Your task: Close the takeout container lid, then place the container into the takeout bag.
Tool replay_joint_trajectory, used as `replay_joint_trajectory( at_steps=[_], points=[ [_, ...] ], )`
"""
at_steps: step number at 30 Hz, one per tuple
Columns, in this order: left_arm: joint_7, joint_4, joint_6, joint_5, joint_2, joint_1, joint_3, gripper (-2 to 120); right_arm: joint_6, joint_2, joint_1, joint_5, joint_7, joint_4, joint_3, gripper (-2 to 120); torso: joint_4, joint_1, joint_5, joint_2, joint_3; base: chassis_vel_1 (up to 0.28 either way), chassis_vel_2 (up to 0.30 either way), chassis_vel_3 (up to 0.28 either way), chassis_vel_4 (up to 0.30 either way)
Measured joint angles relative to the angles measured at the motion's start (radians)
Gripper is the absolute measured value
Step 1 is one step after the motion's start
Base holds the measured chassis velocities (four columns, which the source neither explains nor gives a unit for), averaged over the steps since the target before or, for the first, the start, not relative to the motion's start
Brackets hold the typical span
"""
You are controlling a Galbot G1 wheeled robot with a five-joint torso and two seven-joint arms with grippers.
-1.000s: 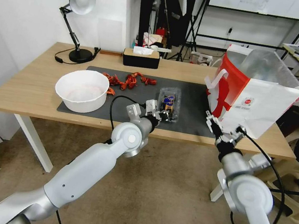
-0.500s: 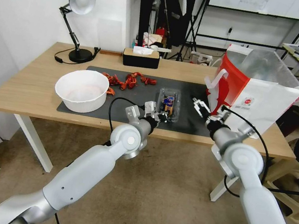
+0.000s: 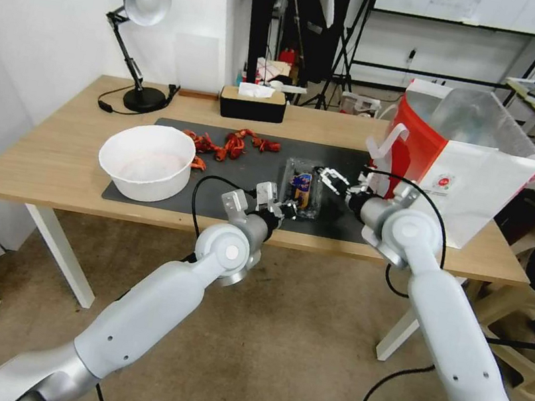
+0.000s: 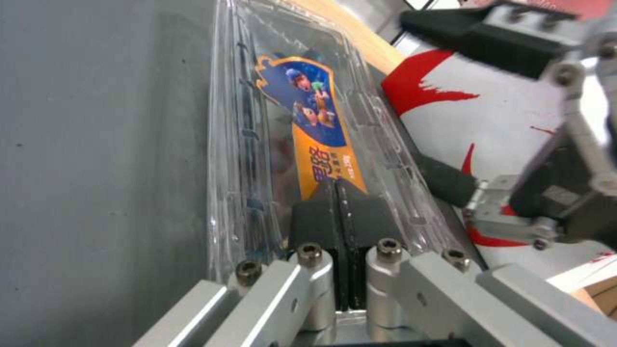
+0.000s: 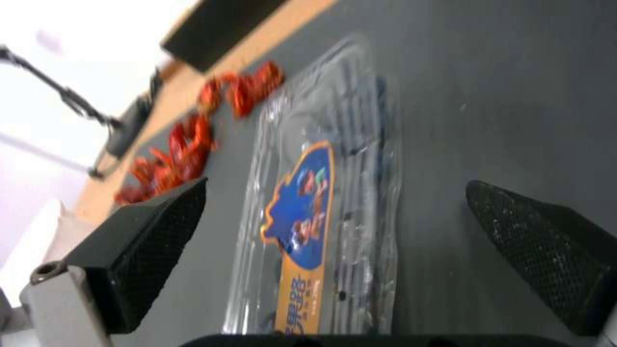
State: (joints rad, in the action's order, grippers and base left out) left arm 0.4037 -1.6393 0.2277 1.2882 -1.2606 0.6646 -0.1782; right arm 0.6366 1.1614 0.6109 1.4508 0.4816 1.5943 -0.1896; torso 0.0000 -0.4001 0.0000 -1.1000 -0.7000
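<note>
Head view: takeout container [image 3: 303, 188] flat on the dark mat [image 3: 246, 164], lid [image 3: 302, 180] down, between the white bowl [image 3: 147, 161] and the takeout bag [image 3: 461, 162]. Left gripper [image 3: 290, 207] at the container's near end, pads together. Right gripper [image 3: 328, 179] just beside the container's bag-side edge, fingers spread. Bag upright at the table's right end, mouth open, foil lining showing. Red scraps [image 3: 229, 142] on the mat left of the container.

Left wrist view: left gripper [image 4: 339, 221] with its 2 black pads pressed together, resting on the lid [image 4: 308, 144] at the end of the orange and blue label [image 4: 315, 130]. Right gripper [image 4: 489, 111] close alongside, open, in front of the bag's red and white wall [image 4: 462, 120].

Right wrist view: right gripper [image 5: 334, 217] wide apart, its 2 fingers [image 5: 154, 226] either side of the container [image 5: 328, 202], not touching it. Lid closed, label [image 5: 302, 217] facing up.
</note>
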Motion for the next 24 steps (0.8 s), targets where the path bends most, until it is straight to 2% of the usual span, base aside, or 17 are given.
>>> replay_joint_trajectory(
  at_steps=[2,8,24],
  points=[
    [0.000,0.000,-0.001,0.000,0.001,0.000,-0.001,0,0.042,0.004,-0.022,0.004,0.011,-0.024,0.013,100,0.0001,0.000,0.0000,0.000,0.000,0.000,0.000,0.000,0.000],
    [0.000,0.001,-0.002,0.001,0.001,0.000,-0.002,0,0.089,0.012,-0.046,0.016,0.020,-0.061,0.030,100,0.0000,0.000,0.0000,0.000,0.000,0.000,0.000,0.000,0.000],
    [0.000,0.002,-0.004,0.003,0.004,-0.004,-0.003,0,0.096,0.030,-0.087,0.049,-0.002,-0.128,0.060,100,-0.0003,0.000,-0.0002,0.000,0.000,0.000,0.000,0.000,0.000]
  ],
)
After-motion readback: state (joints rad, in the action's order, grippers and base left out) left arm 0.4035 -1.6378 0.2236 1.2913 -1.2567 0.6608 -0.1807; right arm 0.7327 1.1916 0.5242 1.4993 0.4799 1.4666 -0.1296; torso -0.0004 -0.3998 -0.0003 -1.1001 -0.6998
